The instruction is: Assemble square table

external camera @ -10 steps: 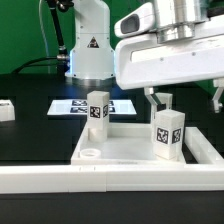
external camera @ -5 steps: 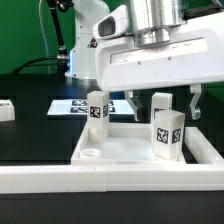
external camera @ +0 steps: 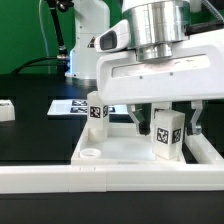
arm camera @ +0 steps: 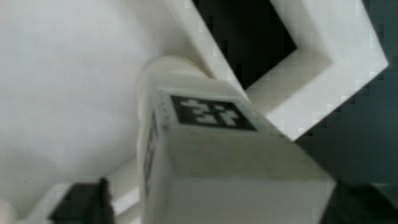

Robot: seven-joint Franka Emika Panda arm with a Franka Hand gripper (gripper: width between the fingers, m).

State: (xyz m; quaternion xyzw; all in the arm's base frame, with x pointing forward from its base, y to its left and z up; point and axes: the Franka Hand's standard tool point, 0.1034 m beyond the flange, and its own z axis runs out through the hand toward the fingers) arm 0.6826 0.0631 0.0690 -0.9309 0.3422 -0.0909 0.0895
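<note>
Top [external camera: 120, 152]: lying flat, rim up; open socket [external camera: 90, 155] at 8 o'clock.
Near leg [external camera: 167, 140]: upright inside the top, at its 4 o'clock corner; long axis vertical, tag facing the exterior camera.
Far leg [external camera: 97, 110]: upright at the top's 11 o'clock corner.
Gripper [external camera: 167, 126]: wide, fingers [external camera: 141, 122] flanking the near leg, gaps both sides.

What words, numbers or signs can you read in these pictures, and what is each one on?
No words, brands or numbers can be read anywhere.
Black-and-white square tags, patterns without letters: two on the front leg, two on the rear-left leg, several on the marker board.
Black triangle sign on the robot base: too small to read.
</note>
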